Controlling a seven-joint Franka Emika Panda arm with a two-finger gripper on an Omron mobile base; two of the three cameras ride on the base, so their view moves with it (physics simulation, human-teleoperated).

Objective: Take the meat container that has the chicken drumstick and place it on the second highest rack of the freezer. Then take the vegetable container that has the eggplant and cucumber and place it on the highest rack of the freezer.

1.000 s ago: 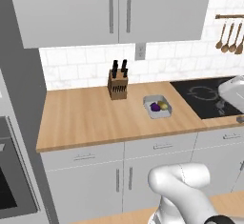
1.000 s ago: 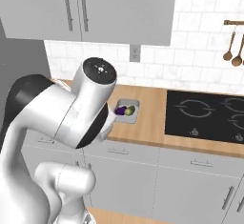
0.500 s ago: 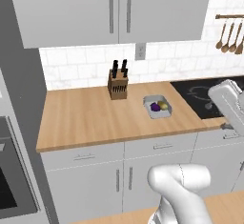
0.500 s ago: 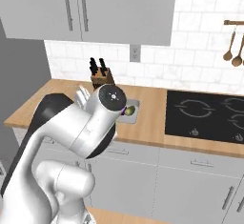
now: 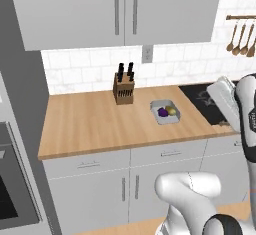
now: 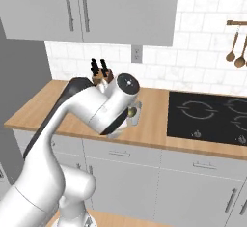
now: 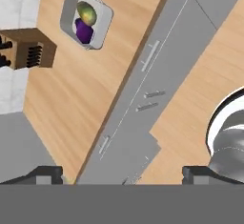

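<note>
Gripper [image 7: 122, 173] was spread wide, empty; small grey tray [image 7: 87, 18] with purple eggplant [image 7: 84, 31] sat at 11 o'clock. Best: centre overhead, straddle one wall.

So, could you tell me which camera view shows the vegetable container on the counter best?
The hand view: the vegetable container shows whole from above, eggplant and cucumber distinct. The left base view shows it smaller, beside the knife block. In the right base view the arm covers most of it.
</note>
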